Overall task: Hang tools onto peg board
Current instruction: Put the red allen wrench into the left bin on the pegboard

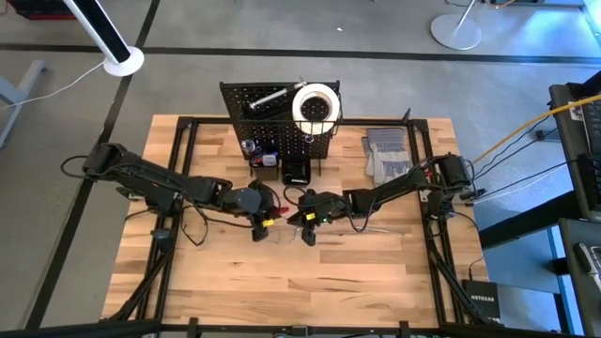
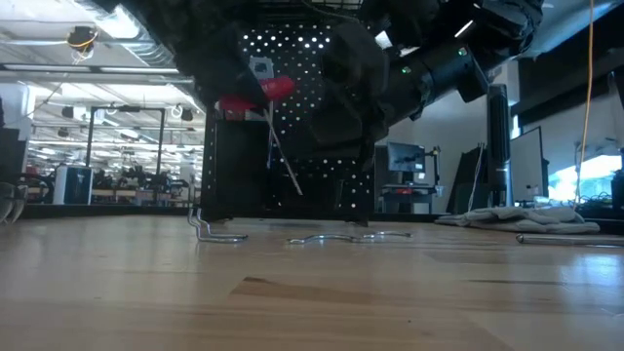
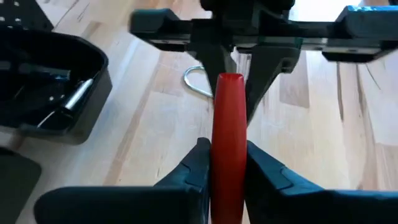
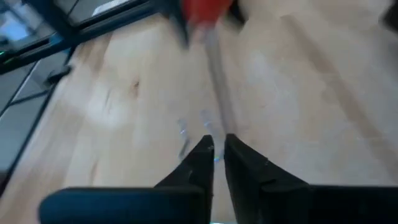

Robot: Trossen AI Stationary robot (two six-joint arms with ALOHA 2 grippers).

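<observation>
Left wrist view: the left pincer [image 3: 229, 163] clamps a red-handled screwdriver [image 3: 229, 118] at frame centre; the right pincer [image 4: 217, 155] stands slightly parted, holding nothing visible.

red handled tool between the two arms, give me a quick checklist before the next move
1. Left gripper closed on the red-handled tool: ok, fingers press both sides of the handle.
2. Right gripper holding the tool's metal shaft: cannot tell, fingers nearly together, contact blurred.
3. Tool lifted off the table: ok, it hangs above the wood in the low view.
4. Peg board upright: ok.
5. Free hook for this tool on the peg board: cannot tell.
6. Loose metal hooks lying under the arms: not ok.
</observation>
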